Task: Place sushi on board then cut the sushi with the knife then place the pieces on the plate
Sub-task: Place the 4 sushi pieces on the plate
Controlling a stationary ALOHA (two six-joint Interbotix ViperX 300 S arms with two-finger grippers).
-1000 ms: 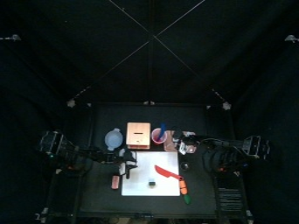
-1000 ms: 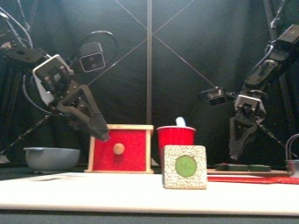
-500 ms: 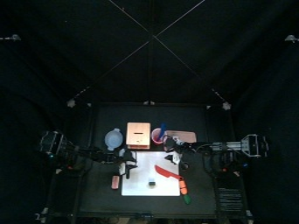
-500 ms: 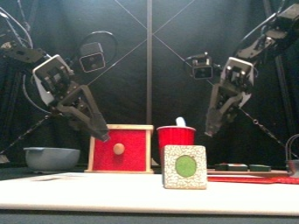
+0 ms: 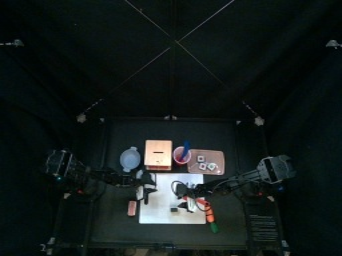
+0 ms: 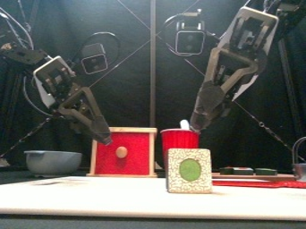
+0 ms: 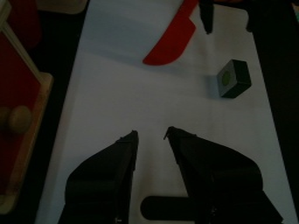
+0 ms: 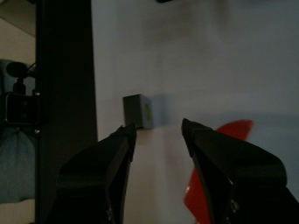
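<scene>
One sushi piece point(image 6: 188, 170), a pale block with a green face, stands on the white board point(image 5: 160, 222); it also shows in the wrist views point(image 7: 232, 79) point(image 8: 140, 109). The red knife point(image 5: 206, 208) lies flat on the board to its right. My right gripper point(image 6: 196, 122) hangs open above the piece, a little behind it, with nothing between its jaws. My left gripper point(image 6: 103, 136) hangs open and empty over the board's left side. Dark sushi pieces point(image 6: 245, 170) lie on the pink plate point(image 6: 266, 182) at the right.
Behind the board stand the blue-grey bowl point(image 6: 53, 162), the wooden box with its red drawer front point(image 6: 124, 152) and the red cup point(image 6: 180, 142). In the top view the pink plate point(image 5: 214, 165) lies right of the cup.
My right arm has swung from over the pink plate leftward and up, to above the sushi piece on the board. The left arm has stayed still.
</scene>
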